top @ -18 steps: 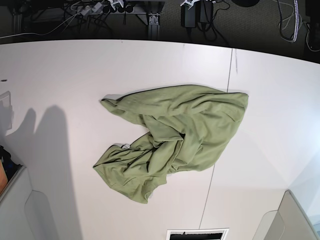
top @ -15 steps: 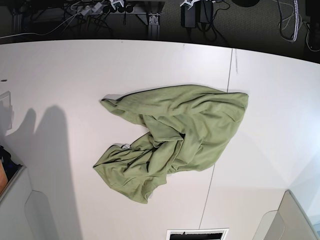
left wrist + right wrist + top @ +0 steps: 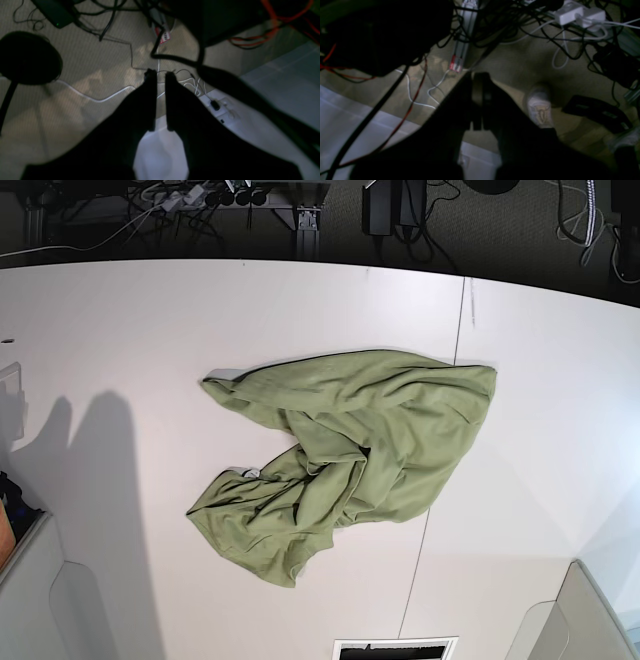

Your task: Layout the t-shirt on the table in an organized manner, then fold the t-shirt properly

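The olive-green t-shirt (image 3: 345, 460) lies crumpled in a heap at the middle of the white table (image 3: 120, 330), with a small white tag (image 3: 250, 472) showing at its left fold. Neither gripper appears in the base view. In the left wrist view my left gripper (image 3: 160, 74) points past the table edge at the floor, its dark fingers a narrow slit apart with nothing between them. My right gripper (image 3: 479, 75) also hangs over the floor, fingers pressed together and empty. The shirt shows in neither wrist view.
A thin dark seam (image 3: 445, 450) crosses the table. Pale arm housings sit at the near left (image 3: 40, 600) and near right (image 3: 585, 620) corners. Tangled cables (image 3: 545, 30) and power bricks lie on the carpet beyond the far edge. A slotted opening (image 3: 395, 648) sits at the near edge.
The shirt lies as it did. Small pale shapes at the top edge of the base view have dropped out of sight.
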